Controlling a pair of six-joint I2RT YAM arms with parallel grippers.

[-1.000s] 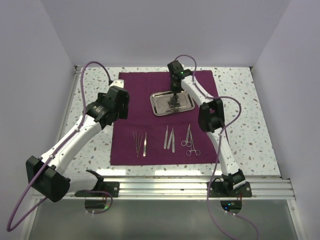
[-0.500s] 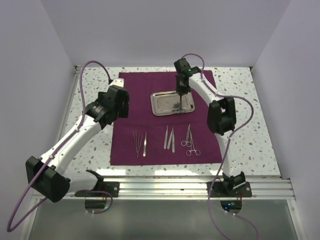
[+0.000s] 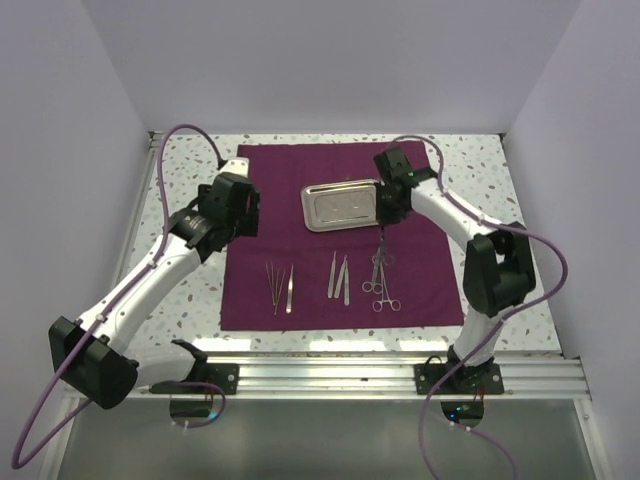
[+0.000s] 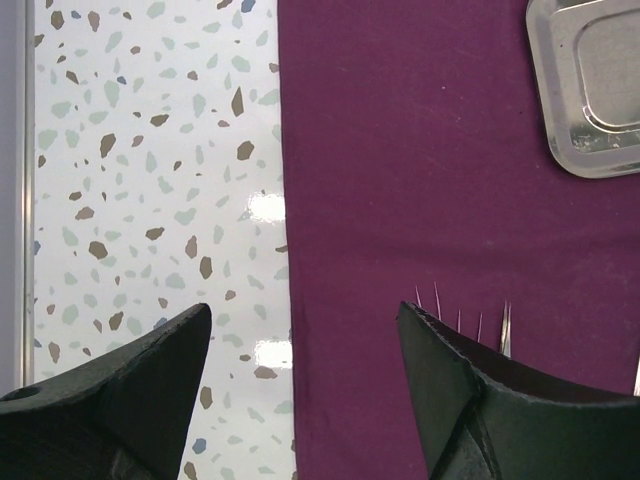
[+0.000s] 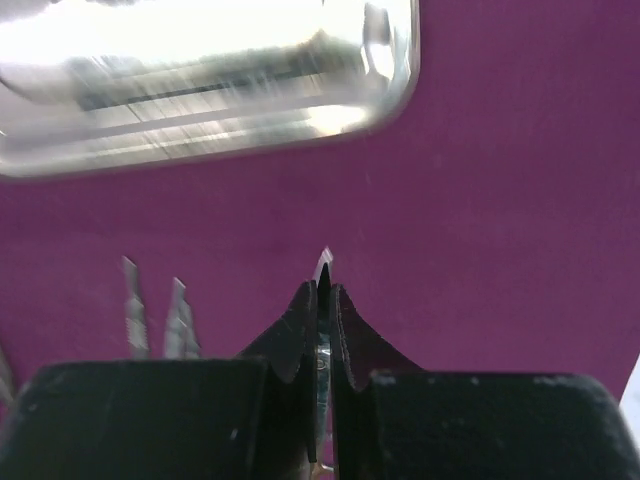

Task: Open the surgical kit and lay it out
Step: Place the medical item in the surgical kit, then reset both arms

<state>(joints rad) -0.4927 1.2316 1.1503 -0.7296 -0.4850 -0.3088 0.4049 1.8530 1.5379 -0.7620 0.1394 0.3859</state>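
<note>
The dark purple cloth point(image 3: 330, 200) lies spread flat on the table. On its far half rests the small steel tray point(image 3: 342, 205), also in the left wrist view point(image 4: 590, 90) and the right wrist view point(image 5: 200, 80). My right gripper point(image 3: 386, 212) point(image 5: 322, 290) is shut on a thin silver instrument point(image 3: 380, 245) point(image 5: 323, 262) hanging over the cloth by the tray's right end. Tweezers point(image 3: 279, 286), a second pair of tweezers point(image 3: 340, 277) and ring-handled forceps or scissors point(image 3: 378, 285) lie in a row nearer me. My left gripper point(image 3: 225, 215) point(image 4: 300, 310) hovers open over the cloth's left edge.
The speckled tabletop point(image 3: 185, 190) shows round the cloth on the left, right and far sides. An aluminium rail point(image 3: 330, 375) runs along the near edge by both arm bases. Purple cables point(image 3: 190, 135) loop above the arms. White walls enclose three sides.
My right gripper has carried the silver instrument out of the tray, rightward and nearer, to above the cloth beside the tray. The left arm has shifted only slightly.
</note>
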